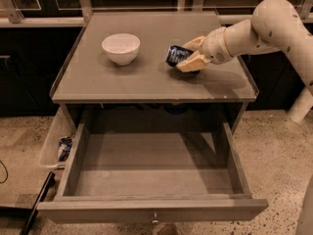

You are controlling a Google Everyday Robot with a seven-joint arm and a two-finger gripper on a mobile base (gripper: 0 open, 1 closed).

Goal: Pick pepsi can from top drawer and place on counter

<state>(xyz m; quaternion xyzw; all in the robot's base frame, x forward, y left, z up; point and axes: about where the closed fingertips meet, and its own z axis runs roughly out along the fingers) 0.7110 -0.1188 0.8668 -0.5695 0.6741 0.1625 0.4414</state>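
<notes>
Camera view, looking down at the stand from the front.

- Gripper [182, 57]: over the right half of the counter [146, 80], reaching in from the right on the white arm [266, 26]. Its tan fingers [190, 62] sit one above and one below the pepsi can [173, 54], and I read the jaws as opening around it.
- Pepsi can: between the gripper's fingers, tilted rather than upright, with the dark blue end and its white marking pointing left toward the bowl. It is very low over the counter. I cannot tell whether its bottom edge touches the surface. There is a shadow on the counter just under the fingers.
- White bowl [121, 48]: upright on the left half of the counter, near the can but apart from it.
- Top drawer [146, 173]: pulled fully out toward the camera and below the counter's front edge. I see only its bare floor and plain walls. The small metal knob [155, 218] shows at the middle of the front panel.
- Clear plastic bin [53, 136]: narrow, just beside the drawer's left wall. A blue-and-white foil bag [64, 148] lies in it.
- Speckled floor [279, 151] shows on both sides of the stand.
</notes>
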